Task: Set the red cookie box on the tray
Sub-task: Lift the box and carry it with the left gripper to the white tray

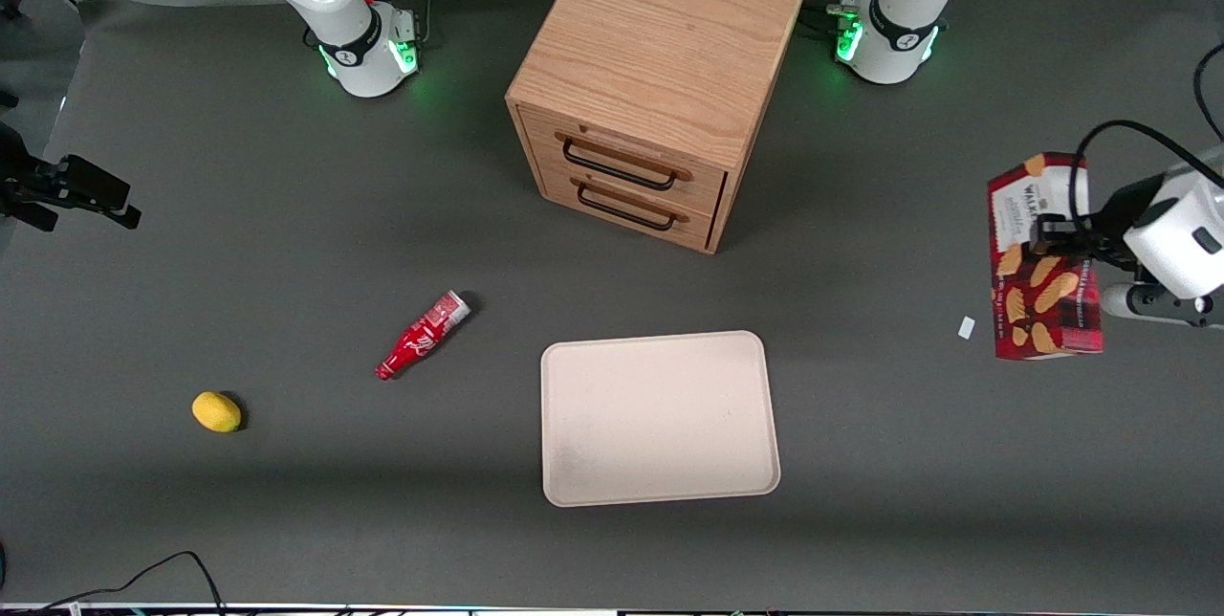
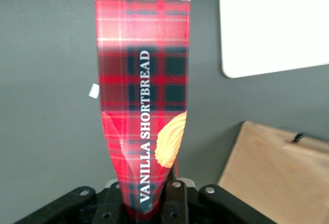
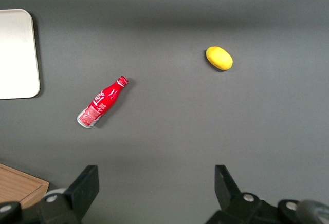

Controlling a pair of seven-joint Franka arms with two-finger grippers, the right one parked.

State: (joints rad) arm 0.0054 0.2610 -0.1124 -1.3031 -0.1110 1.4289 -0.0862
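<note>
The red cookie box [image 1: 1042, 262] hangs in the air above the table toward the working arm's end, held up on its end. My left gripper [image 1: 1052, 243] is shut on it, pinching its plaid side. In the left wrist view the red cookie box [image 2: 143, 111] rises from between the black fingers [image 2: 177, 201], which squeeze its lower end and crease it. The beige tray [image 1: 660, 417] lies flat on the table, nearer the front camera than the drawer cabinet and well apart from the box. A corner of the tray [image 2: 272, 26] also shows in the left wrist view and a strip of the tray [image 3: 15, 54] in the right wrist view.
A wooden two-drawer cabinet [image 1: 650, 80] stands at the table's middle, farther from the front camera than the tray. A small red bottle [image 1: 422, 336] and a yellow lemon [image 1: 216, 411] lie toward the parked arm's end. A small white scrap [image 1: 966, 327] lies beside the held box.
</note>
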